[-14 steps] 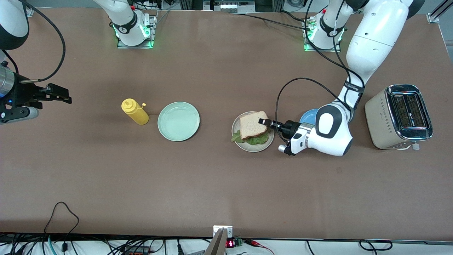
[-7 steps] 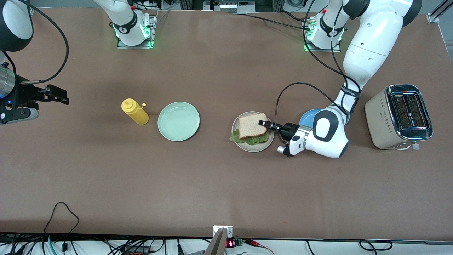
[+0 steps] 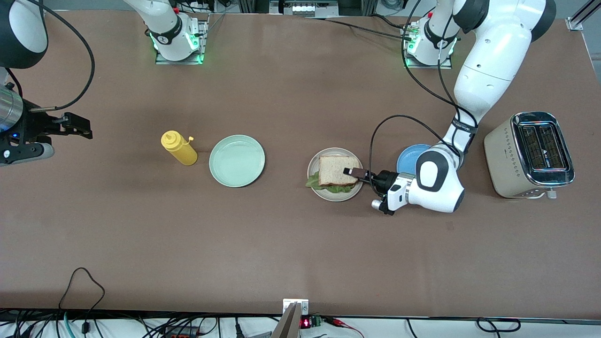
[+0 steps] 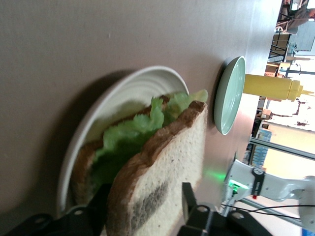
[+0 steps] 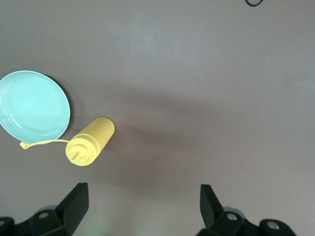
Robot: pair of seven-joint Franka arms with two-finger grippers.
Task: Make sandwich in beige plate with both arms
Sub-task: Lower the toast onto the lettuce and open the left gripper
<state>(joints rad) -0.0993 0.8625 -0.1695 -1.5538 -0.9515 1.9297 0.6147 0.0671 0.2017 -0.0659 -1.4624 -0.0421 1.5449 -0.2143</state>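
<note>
The beige plate [image 3: 313, 163] holds a bottom bread slice [image 4: 81, 167] with a ruffled lettuce leaf [image 3: 336, 188] on it. My left gripper [image 3: 353, 172] is opening on the top bread slice [image 3: 334, 170], one finger on each face, and lets it go low over the lettuce. In the left wrist view the top slice [image 4: 162, 167] stands tilted between the fingers above the lettuce [image 4: 128, 142] and the plate [image 4: 123, 93]. My right gripper [image 3: 77, 126] waits open and empty in the air at the right arm's end of the table; it shows in its wrist view [image 5: 142, 201] over bare table.
A mint-green plate [image 3: 237, 161] and a yellow squeeze bottle [image 3: 179, 148] stand toward the right arm's end from the beige plate. A blue plate [image 3: 408, 157] lies partly under the left wrist. A toaster [image 3: 530, 155] stands at the left arm's end.
My left gripper has brought the top slice down and squarer over the lettuce on the beige plate. The right arm has barely moved.
</note>
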